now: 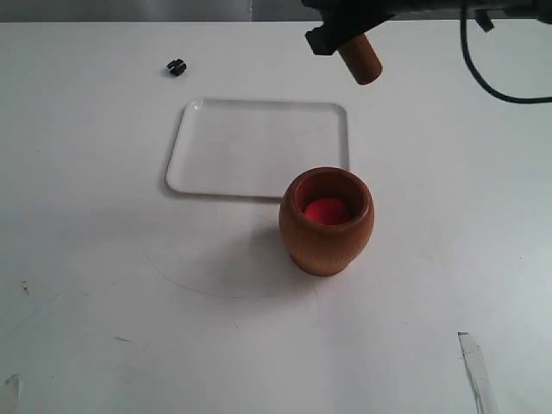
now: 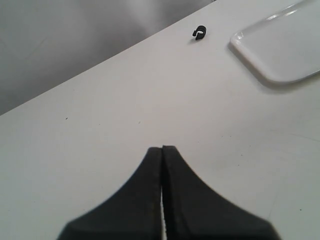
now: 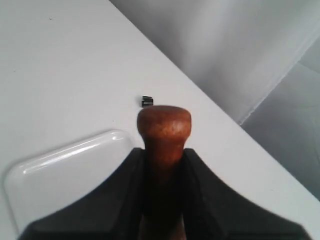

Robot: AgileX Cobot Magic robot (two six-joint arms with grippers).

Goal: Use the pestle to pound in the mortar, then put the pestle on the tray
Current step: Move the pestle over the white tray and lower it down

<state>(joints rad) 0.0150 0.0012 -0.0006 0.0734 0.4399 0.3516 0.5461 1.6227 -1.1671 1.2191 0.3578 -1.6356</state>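
Observation:
The reddish-brown wooden mortar (image 1: 327, 221) stands upright just in front of the white tray (image 1: 250, 147), with a red lump (image 1: 327, 210) inside it. High at the back, my right gripper (image 1: 332, 34) is shut on the pestle (image 1: 360, 59), whose thick end points down toward the table. From the right wrist, the pestle's knob (image 3: 164, 122) sticks out past the fingers (image 3: 120, 190), above the tray's corner (image 3: 60, 175). My left gripper (image 2: 163, 148) is shut with nothing in it, over bare table; it does not show in the exterior view. The tray's corner (image 2: 280, 50) lies off to its side.
A small black clip (image 1: 176, 66) lies on the table beyond the tray's left corner, also in the left wrist view as a clip (image 2: 199, 33) and from the right wrist as a clip (image 3: 146, 101). A black cable (image 1: 483, 69) hangs at the back right.

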